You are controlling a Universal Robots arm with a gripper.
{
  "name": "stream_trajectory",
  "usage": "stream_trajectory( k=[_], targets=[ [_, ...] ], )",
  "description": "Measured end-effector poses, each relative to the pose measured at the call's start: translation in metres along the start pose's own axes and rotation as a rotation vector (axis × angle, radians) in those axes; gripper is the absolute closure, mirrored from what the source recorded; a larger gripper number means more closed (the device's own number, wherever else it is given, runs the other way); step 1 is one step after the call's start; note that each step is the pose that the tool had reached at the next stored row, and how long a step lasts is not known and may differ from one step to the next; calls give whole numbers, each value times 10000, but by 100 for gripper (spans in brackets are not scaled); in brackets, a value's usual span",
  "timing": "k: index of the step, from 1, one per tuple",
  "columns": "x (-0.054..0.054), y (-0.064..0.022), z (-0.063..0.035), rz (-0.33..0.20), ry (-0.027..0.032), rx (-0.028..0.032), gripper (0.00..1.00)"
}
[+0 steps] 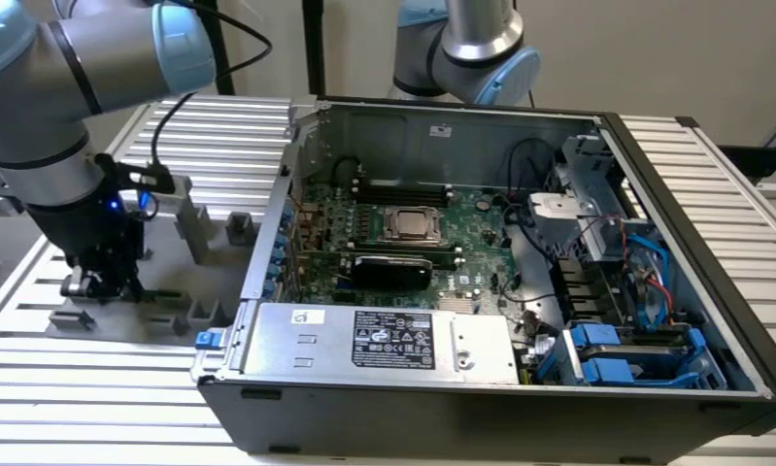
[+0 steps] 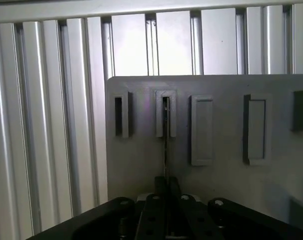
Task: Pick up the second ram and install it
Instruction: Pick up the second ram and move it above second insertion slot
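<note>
As far as we can judge, the task stands at its first step, the grasp. At the exterior view's left, the claw [image 1: 92, 287] is down on the grey holder [image 1: 167, 325] that lies on the ribbed worktop [image 1: 50, 398], just beside the open computer case [image 1: 361, 403].

In the wrist view we see the second ram [image 2: 165, 147] edge-on, a thin line running from one pocket of the holder [image 2: 226, 190] into the claw [image 2: 167, 184]. The claw's fingers are drawn narrow around the stick, and we take that as a grip on it. The stick's far end sits in the pocket, so to us it looks not yet lifted.

Inside the case, near the middle of the exterior view, the motherboard [image 1: 479, 248] lies well apart from the claw, with the processor socket [image 1: 411, 223] and the long dark slots [image 1: 401, 184] above it. We cannot tell whether any stick sits in those slots. Lifting the ram out, carrying it across and seating it are all left.
</note>
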State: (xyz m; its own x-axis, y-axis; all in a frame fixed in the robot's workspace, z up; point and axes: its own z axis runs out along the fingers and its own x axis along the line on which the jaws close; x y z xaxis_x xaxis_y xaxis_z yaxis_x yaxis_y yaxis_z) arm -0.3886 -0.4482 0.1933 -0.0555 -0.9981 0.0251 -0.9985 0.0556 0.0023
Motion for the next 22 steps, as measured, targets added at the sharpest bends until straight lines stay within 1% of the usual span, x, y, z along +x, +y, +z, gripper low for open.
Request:
stream_trajectory(
  k=[4,7,13,22],
  targets=[
    [1,1,5,-398,-1,11,100],
    [7,5,8,-562,0,14,100],
    [44,4,11,-742,1,20,100],
    [50,3,12,-749,0,21,100]
  ],
)
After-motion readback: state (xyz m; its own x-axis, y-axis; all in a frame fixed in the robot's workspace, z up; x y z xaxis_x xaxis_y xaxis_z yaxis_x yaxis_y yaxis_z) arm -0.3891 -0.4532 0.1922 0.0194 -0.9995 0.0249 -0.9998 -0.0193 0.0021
